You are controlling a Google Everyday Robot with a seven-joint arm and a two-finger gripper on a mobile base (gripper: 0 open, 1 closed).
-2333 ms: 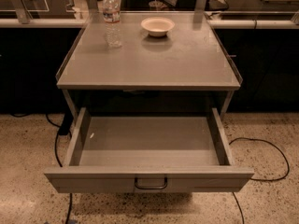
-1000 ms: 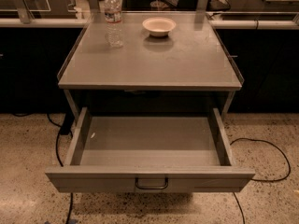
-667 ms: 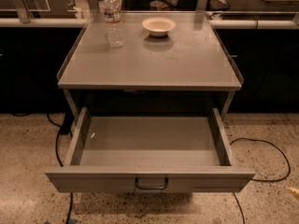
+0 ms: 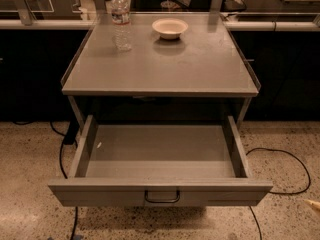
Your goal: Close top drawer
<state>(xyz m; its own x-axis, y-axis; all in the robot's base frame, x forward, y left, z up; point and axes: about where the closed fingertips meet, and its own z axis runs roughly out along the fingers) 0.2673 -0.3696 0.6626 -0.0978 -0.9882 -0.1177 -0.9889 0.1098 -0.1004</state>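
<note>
Water bottle and cream bowl stood on grey tabletop; black cable lay on speckled floor, probably terrazzo.

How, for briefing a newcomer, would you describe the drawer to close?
Find the grey metal table carrying a water bottle and a bowl; what seems the gripper shows at the lower right edge. Beneath the tabletop, the top drawer stands pulled out. Its dark wire handle marks it, and no other drawer shows.

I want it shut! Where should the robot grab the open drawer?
Probably the dark wire handle at the middle of the drawer front, coming from the front, since it faces outward. The gripper shows at the lower right edge.
</note>
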